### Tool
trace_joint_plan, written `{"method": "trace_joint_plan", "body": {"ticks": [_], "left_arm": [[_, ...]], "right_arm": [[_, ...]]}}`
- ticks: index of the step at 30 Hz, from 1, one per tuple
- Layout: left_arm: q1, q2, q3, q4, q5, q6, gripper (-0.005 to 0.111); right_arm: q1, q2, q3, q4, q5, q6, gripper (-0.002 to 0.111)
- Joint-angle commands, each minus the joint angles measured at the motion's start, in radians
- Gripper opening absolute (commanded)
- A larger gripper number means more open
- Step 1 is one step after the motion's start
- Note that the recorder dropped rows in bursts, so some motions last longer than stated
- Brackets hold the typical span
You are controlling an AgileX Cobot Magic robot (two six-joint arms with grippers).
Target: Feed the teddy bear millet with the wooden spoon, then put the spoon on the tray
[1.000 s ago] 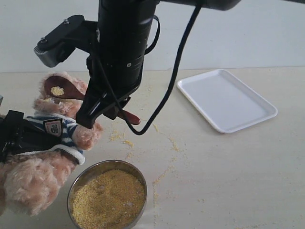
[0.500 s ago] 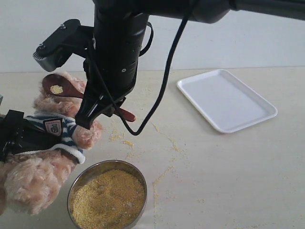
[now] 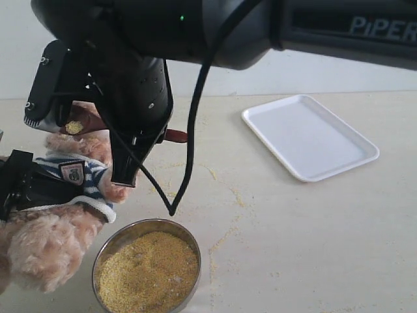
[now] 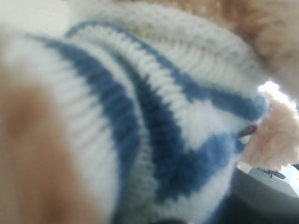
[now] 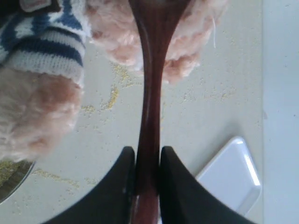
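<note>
Currently the right gripper (image 5: 147, 156) is clamped narrow on the slim handle of the dark reddish-brown glossy wooden spoon (image 5: 152, 70), black fingers (image 5: 125, 168) pinching it from both sides toward the tail end. In the exterior view the spoon's long axis runs roughly 9-to-3. The oval bowl is at 9 o'clock carrying a small dab of golden-yellow millet (image 3: 73, 126), and the handle tip pokes out at 3 o'clock. The bowl is right at the head of the fluffy tan-pink teddy bear in a navy-and-white striped shirt (image 3: 75, 175); the arm hides the muzzle, so can't tell if it touches. The flat white rectangular plastic tray (image 3: 309, 135) lies at 3 o'clock from the gripper, well apart, across the pale tabletop (image 3: 293, 228) with scattered grain. My read: feeding is still going on and the next move is to keep the spoon at the bear's head, right arm nearer. The left gripper (image 3: 19, 186) sits at the bear's torso, 8 o'clock; can't tell how its jaws stand. The round steel bowl (image 3: 99, 261) of millet is at 6 o'clock.
</note>
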Motion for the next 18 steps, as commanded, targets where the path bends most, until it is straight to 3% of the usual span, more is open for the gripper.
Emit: {"method": "trace_joint_plan", "body": {"ticks": [1,18], "left_arm": [[-0.005,-0.014,0.004,-0.011,0.032,0.01,0.005],[-0.005,-0.014,0.004,-0.011,0.035,0.01,0.005]], "right_arm": [[0.002,-0.003,-0.003,-0.03,-0.014,0.018,0.0],[0.061,-0.003,-0.003,-0.273,0.004,0.066,0.0]]}}
